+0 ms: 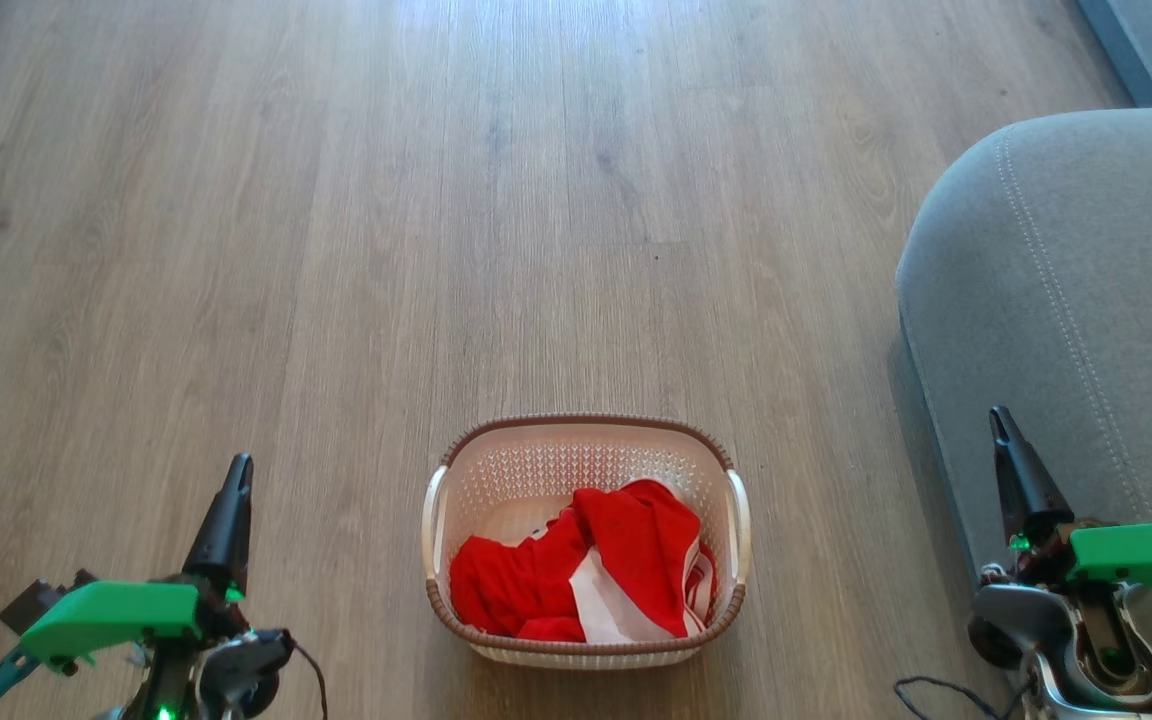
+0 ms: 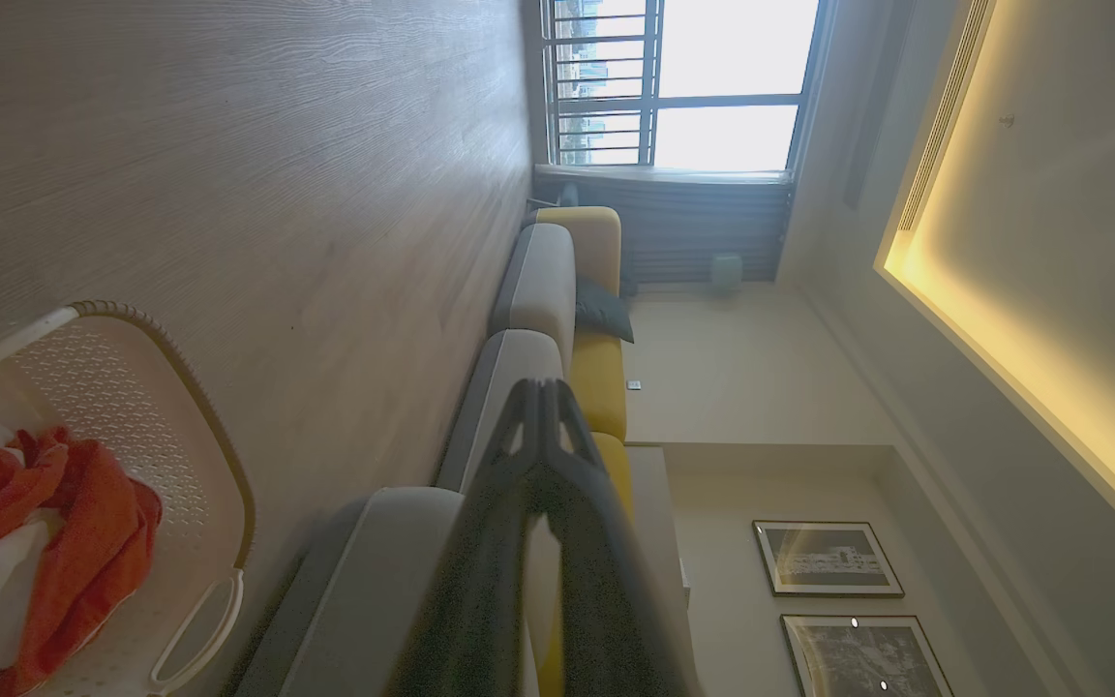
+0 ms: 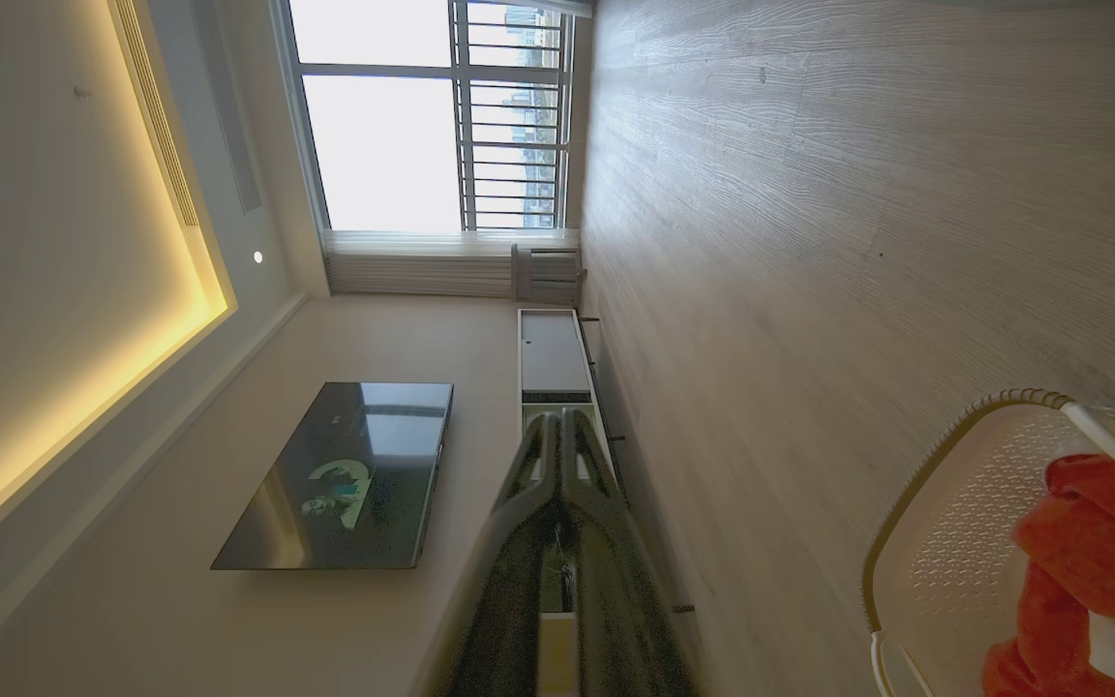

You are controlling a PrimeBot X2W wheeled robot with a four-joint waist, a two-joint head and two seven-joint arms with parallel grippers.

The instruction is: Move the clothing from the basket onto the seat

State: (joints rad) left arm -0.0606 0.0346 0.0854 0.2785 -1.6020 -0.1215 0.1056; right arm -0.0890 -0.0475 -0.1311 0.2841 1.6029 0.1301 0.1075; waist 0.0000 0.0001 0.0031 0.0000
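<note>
Head view: crumpled red-and-white clothing [image 1: 576, 585] in the basket [image 1: 576, 462]; left hand [image 1: 239, 464] and right hand [image 1: 997, 415] both pinched together.

The floor [image 1: 576, 200] is pale wood-look planking, its boards running away from the robot, with window glare at the far end. The basket [image 1: 584, 462] stands upright on it, low in the middle of the head view. The clothing [image 1: 536, 590] lies heaped inside the basket towards its near side, and the far part of the basket's bottom shows bare. The seat [image 1: 1086, 280] stands on the floor at the right, apart from the basket, with a strip of floor between them. In the right wrist view a low cabinet [image 3: 554, 353] stands on the floor against the wall.
</note>
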